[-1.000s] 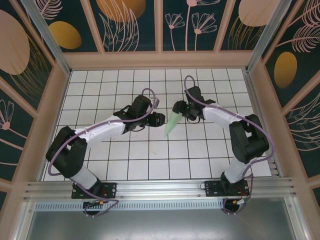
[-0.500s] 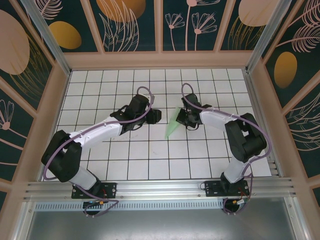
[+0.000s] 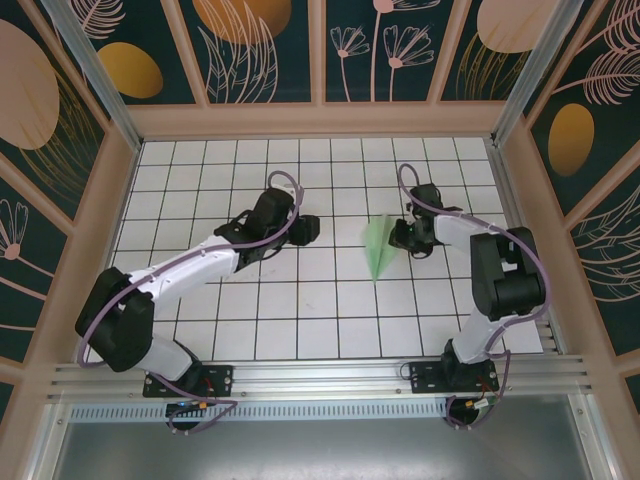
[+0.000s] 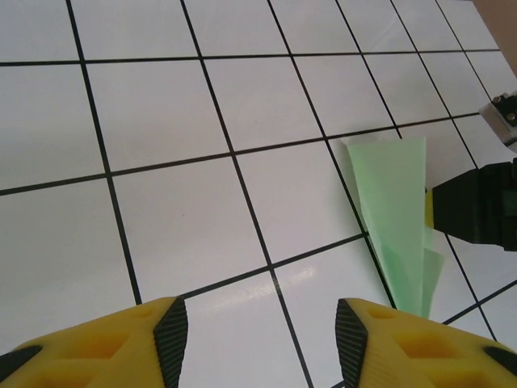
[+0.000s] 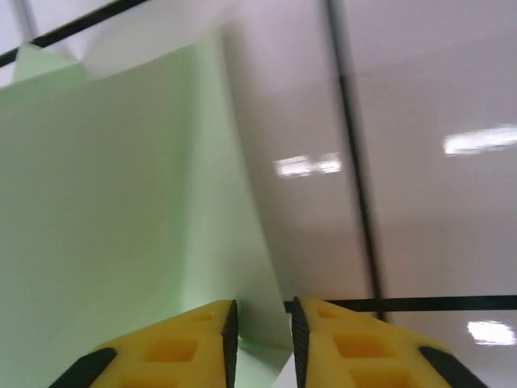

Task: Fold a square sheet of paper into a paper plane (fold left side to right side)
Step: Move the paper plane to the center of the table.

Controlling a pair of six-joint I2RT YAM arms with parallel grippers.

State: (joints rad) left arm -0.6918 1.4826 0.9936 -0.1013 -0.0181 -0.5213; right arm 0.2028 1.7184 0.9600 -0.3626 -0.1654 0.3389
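Right end effector [image 5: 262,314]: the 2 fingers are drawn almost together, leaving a narrow slit. They are at the right edge of the paper plane [image 3: 378,247] but not pinching it, and pale green paper shows inside the slit.
Right fingers [image 5: 186,349]: yellow moulded plastic with shallow pockets and dark inner faces.
Left end effector [image 4: 260,322]: spread wide with nothing between the fingers. It sits over bare tiles to the left of the plane and apart from it.
Left fingers [image 4: 101,349]: the same yellow plastic, with black ribbed pads on the inner sides.
Paper plane, place: right of centre on the worktop [image 3: 300,310], between the 2 end effectors and much nearer the right one. Its left edge is down on the tiles. I cannot tell whether the right edge is lifted.
Paper plane, shape: a slim dart with its broad end toward the far wall and its sharp tip toward the arm bases.
Paper plane, material: thin, matte, pale green paper, plain and unmarked. It is layered, and a second flap peeks out along the right side in the left wrist view. In the right wrist view a straight crease splits a lit panel from a shaded one.
Worktop: glossy white square tiles with thin black grid lines, catching bright glints of light.
Arms: white shells with black joints, and a purple cable [image 3: 288,180] looping over each wrist.
Surround: wood-framed panels [image 3: 265,50] in dark teal, printed with leaves and orange ovals.
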